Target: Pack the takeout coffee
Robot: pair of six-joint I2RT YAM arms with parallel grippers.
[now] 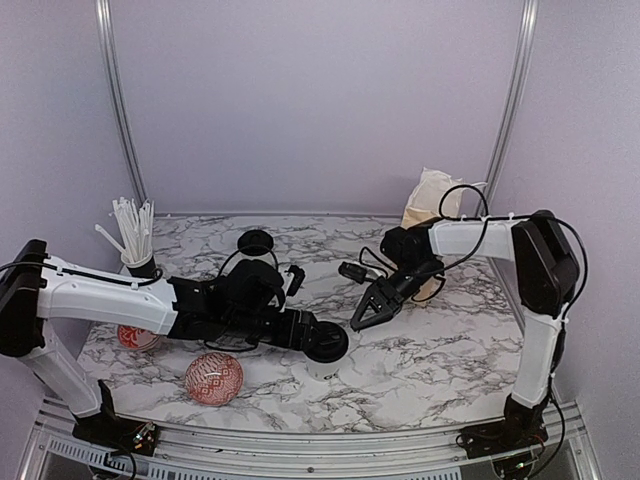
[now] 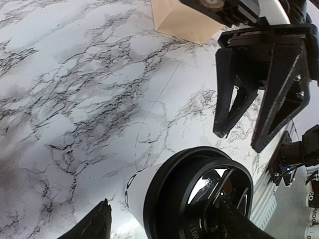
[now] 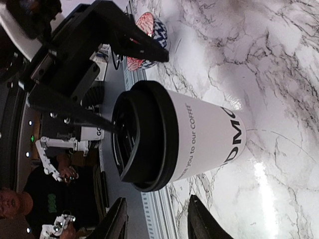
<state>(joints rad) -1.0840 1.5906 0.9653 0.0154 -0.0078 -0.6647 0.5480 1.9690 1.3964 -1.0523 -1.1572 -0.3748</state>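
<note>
Cup (image 3: 199,139) stands upright on the counter (image 3: 279,74), right under the left claw (image 3: 139,92) and just in front of the right claw (image 2: 240,142). Left claw's fingers are spread wide over the black lid (image 3: 144,139), not clamped. One tip sits close to the rim, honestly can't tell if it touches. From overhead, claw and lid blur into one dark blob. Right claw is spread too, holding nothing, tips just short of the cup. The cup's big lettering wraps round out of sight. Past the left claw a patterned bowl (image 3: 147,25) is half hidden by its finger.
</note>
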